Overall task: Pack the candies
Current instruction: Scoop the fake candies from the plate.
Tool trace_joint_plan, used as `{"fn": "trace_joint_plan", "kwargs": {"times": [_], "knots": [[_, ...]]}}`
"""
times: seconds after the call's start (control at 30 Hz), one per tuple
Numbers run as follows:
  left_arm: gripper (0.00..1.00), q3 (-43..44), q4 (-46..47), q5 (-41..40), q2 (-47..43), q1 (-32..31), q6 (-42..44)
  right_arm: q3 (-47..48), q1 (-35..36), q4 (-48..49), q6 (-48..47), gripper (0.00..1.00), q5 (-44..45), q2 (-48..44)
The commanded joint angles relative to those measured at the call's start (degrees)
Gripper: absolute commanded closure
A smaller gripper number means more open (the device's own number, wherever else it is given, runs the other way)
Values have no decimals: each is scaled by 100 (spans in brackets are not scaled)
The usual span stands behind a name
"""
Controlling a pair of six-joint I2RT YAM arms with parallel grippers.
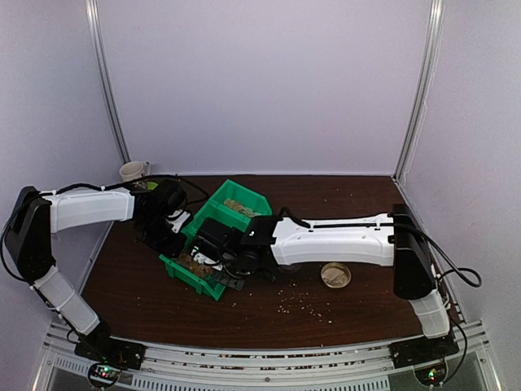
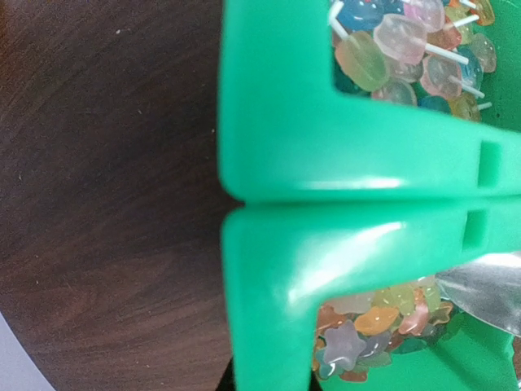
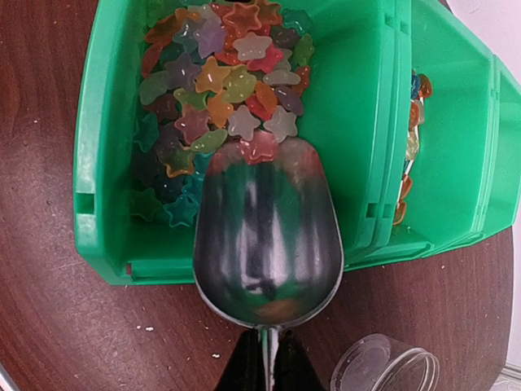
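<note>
Partly hidden — candies (image 3: 220,81) beneath scoop (image 3: 269,236); right pincer (image 3: 267,360) cut off.

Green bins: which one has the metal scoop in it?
The bin of star-shaped candies, where the scoop touches the pile; the neighbouring bin holds rounded sweets on white sticks.

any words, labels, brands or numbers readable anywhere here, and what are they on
No readable text in any view.
Green plastic bins: plain moulded walls, no label.
Shiny metal scoop: only reflections, no stamp visible.
Clear round plastic container: no label on the part in view.
Cream mug and small round gold lid: too small to tell whether they carry print.
</note>
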Motion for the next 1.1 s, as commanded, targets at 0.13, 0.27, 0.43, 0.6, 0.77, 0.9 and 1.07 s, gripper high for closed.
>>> {"fn": "trace_joint_plan", "kwargs": {"times": [0.13, 0.27, 0.43, 0.6, 0.77, 0.9, 1.07], "knots": [[100, 262, 1271, 1062, -463, -141, -44, -774, -136, 1191, 595, 100, -323, 68], [100, 262, 1278, 1053, -467, -144, -44, -845, -156, 1365, 881, 100, -435, 67], [100, 265, 1280, 1131, -457, -144, 5, -1036, -168, 1636, 746, 100, -791, -30], [100, 291, 1302, 1488, -410, -138, 112, -1204, -161, 1685, 117, 100, -748, -24], [100, 284, 1324, 1683, -395, -132, 171, -1394, -160, 1873, -277, 100, -873, -89], [100, 289, 1333, 1767, -410, -136, 215, -1710, -160, 2237, -507, 100, -884, -243], [100, 300, 1333, 1735, -454, -134, 233, -1293, -315, 1803, -146, 100, -1224, -104]]}}
